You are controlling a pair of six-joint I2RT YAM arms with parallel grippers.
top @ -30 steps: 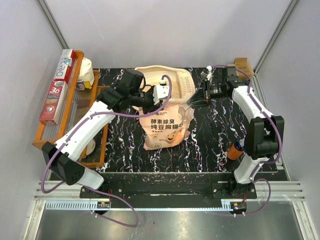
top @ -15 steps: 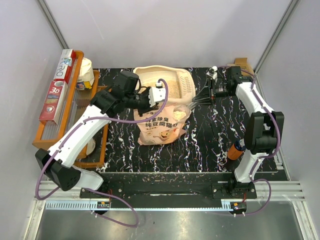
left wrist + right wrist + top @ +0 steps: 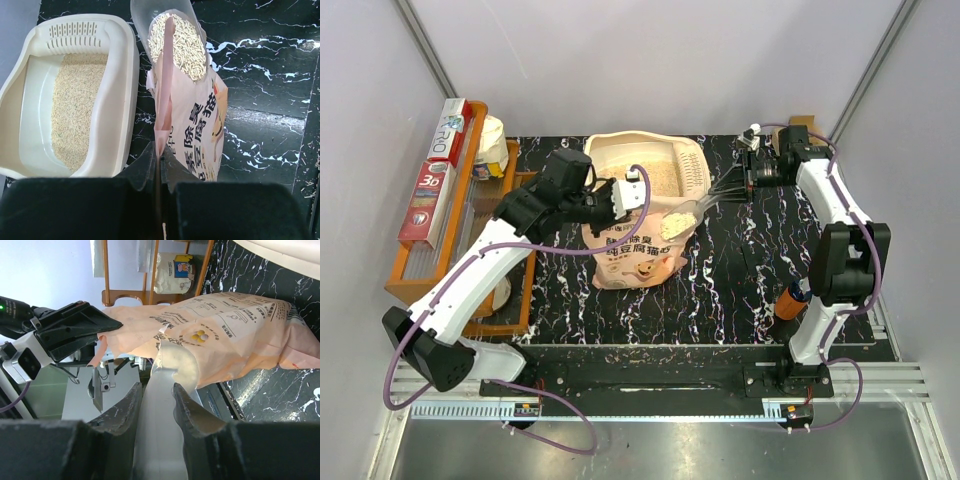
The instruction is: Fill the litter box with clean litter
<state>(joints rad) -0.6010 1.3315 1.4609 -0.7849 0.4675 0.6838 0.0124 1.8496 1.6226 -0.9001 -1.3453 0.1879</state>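
Observation:
The cream litter box [image 3: 692, 160] lies at the back of the table, with a layer of tan litter [image 3: 75, 110] in it; its rim [image 3: 117, 100] shows in the left wrist view. The pink-and-white litter bag [image 3: 635, 250] stands in front of it. My left gripper [image 3: 620, 196] is shut on the bag's top edge [image 3: 160, 125]. My right gripper [image 3: 750, 175] is shut on the handle [image 3: 159, 430] of a clear scoop [image 3: 682, 217]. The scoop [image 3: 175, 35] is full of pale pellets and hovers over the bag's mouth, beside the box.
An orange wooden rack [image 3: 420, 270] with foil boxes [image 3: 440, 165] and a white jar [image 3: 492, 145] stands at the left. An orange bottle [image 3: 788, 300] stands by the right arm's base. A small cardboard box [image 3: 807, 128] sits at the back right corner.
The right gripper has drawn back to the right and the scoop has come up out of the bag full of litter. The left gripper and bag top have shifted left.

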